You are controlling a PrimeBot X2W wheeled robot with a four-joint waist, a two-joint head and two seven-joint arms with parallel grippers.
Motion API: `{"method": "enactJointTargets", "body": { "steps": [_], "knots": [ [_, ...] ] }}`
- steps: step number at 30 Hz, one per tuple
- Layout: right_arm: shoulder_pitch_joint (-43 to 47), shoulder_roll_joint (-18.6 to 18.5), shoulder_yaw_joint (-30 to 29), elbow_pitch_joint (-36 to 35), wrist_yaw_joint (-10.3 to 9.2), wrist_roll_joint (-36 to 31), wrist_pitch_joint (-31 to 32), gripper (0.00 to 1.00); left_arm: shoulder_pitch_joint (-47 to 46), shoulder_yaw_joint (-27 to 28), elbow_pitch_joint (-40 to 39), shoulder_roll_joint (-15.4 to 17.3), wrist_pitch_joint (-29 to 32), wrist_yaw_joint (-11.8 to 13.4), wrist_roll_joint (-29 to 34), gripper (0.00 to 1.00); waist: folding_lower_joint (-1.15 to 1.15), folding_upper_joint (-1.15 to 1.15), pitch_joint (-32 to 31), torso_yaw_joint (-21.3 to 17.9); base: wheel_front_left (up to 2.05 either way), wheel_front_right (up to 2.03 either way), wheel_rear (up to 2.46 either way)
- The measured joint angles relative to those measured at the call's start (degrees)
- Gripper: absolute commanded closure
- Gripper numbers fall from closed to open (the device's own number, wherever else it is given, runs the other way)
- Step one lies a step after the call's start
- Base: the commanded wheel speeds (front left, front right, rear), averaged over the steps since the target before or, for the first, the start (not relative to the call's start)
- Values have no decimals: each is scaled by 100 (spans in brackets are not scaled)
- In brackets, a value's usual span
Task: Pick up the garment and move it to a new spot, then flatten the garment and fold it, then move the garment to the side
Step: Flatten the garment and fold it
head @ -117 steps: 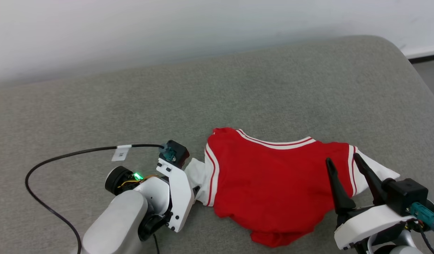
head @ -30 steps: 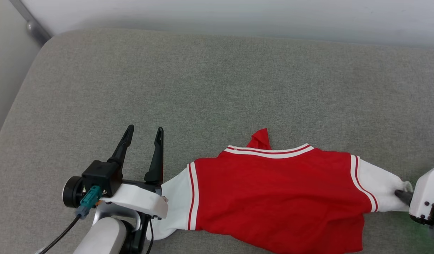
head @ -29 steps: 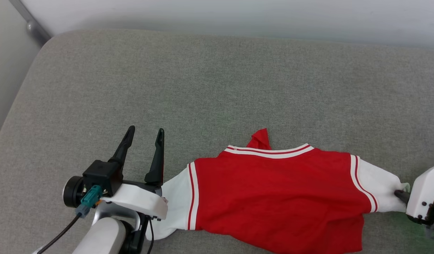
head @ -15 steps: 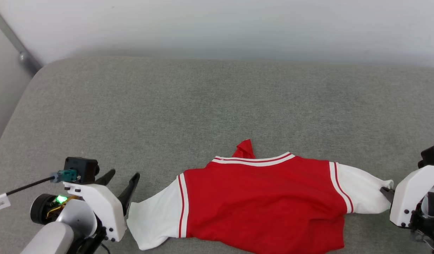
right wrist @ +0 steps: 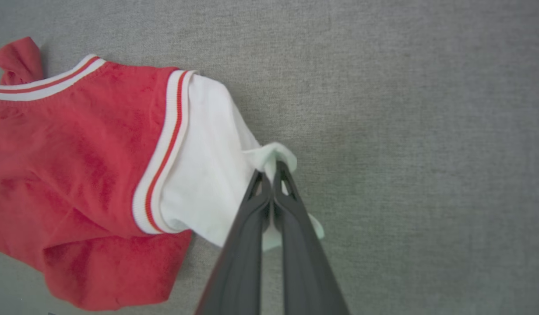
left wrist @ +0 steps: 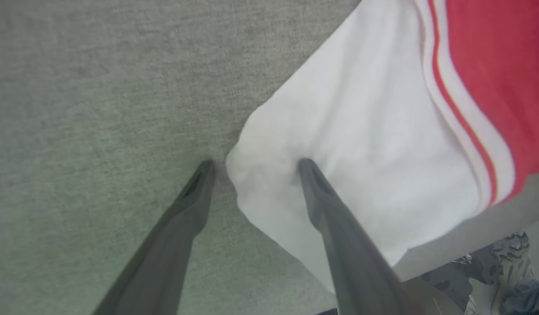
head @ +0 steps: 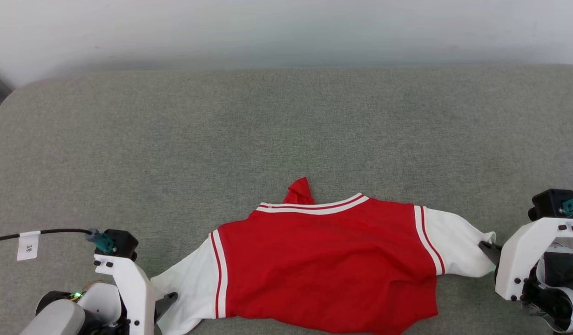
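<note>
The garment (head: 323, 260), red with white sleeves and striped trim, lies spread on the grey cushion (head: 267, 130) near its front edge, plain side up. My right gripper (head: 485, 246) is shut on the cuff of the right sleeve (right wrist: 208, 175), with the fingertips (right wrist: 269, 179) pinching a fold of white cloth. Over the left sleeve (left wrist: 361, 144) my left gripper (left wrist: 256, 168) stands open; one finger rests on the cushion and the other on the cloth, with the cuff's edge between them. In the head view the left gripper (head: 167, 299) is mostly hidden behind its white wrist.
A black cable with a white tag (head: 28, 244) runs off to the left from my left wrist. A pale wall (head: 286, 28) rises behind the cushion. The cushion's front edge (left wrist: 466, 236) runs just below the shirt, and its left corner is rounded.
The camera has shifted. My right gripper has shut on the right sleeve's cuff. My left gripper has swung down from pointing up to straddling the left sleeve's end.
</note>
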Motion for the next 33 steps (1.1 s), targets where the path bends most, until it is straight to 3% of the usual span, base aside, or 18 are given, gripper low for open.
{"method": "enactJointTargets", "body": {
  "steps": [2,5,6,13,22,33],
  "knots": [
    [-5,-8,11,4,0,31,-36,100,-104,-46,168,-71,126,-44,-69,5,0,0,62,-43,0,0,0],
    [-34,-12,32,21,0,45,-107,100,-219,-79,394,-155,203,-138,-156,87,-1,0,103,-104,0,0,0],
    [-35,-27,36,21,0,45,-147,100,-246,-87,458,-178,205,-158,-159,100,-1,0,99,-113,0,0,0],
    [-47,-191,77,29,1,25,-425,100,-330,-154,693,-370,-182,-172,-2,100,0,0,-140,-94,0,0,0],
    [-317,-486,86,59,1,-235,-1122,100,-923,132,367,-309,-1125,307,662,100,1,0,-755,40,0,0,0],
    [-1955,-806,188,606,2,-325,-1717,100,-2640,392,672,-489,-1686,557,1170,100,0,0,-958,57,0,0,0]
  ]
}}
